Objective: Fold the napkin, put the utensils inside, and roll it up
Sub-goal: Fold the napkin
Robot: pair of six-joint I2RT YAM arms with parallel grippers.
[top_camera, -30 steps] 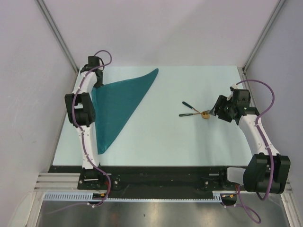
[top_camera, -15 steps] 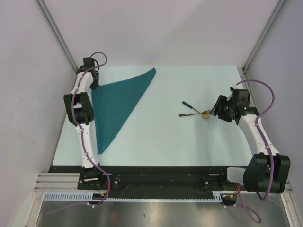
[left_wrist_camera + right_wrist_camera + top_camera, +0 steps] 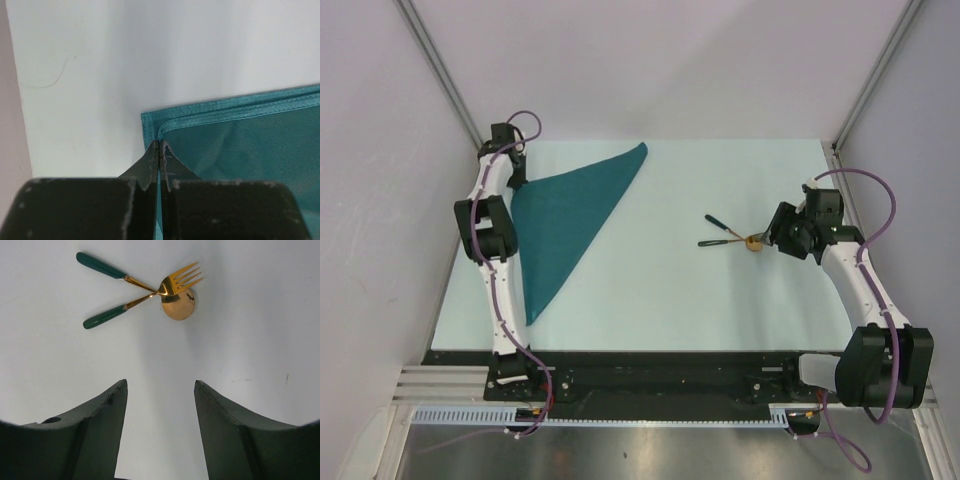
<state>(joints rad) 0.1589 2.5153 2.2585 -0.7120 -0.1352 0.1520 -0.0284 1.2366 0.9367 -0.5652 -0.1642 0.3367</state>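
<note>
Napkin (image 3: 565, 215) lies flat on the left half of the table (image 3: 680, 300), folded into a long triangle. One tip is far, toward the table's middle, one is near the front edge, and the 3rd corner is at far left. It's teal w/ a slight sheen. In the left wrist view the napkin (image 3: 240, 150) shows a stitched hem along its edge. Two layers show at that corner, the upper set a bit inside the lower.

L arm (image 3: 488, 215) runs along the napkin's left edge to that far-left corner. Left jaws are clenched tight, tips together right on the upper layer's corner. A sliver of teal shows btwn the fingers (image 3: 148, 170) lower down, so they're pinching the napkin.

Utensils (image 3: 744, 239) sit on bare table right of centre, well apart from the napkin. The right wrist view shows a fork (image 3: 179, 280) and a spoon (image 3: 178, 308), w/ gold heads and dark green handles. They cross at the necks, fork on top. Handles splay away from the R arm (image 3: 860, 280) and heads point toward it. The fork's head lies partly over the spoon bowl.

R arm bends in from the right side. Right jaws are released and wide apart, only bare table btwn them. They're aimed at the utensils' heads, near but not touching.
</note>
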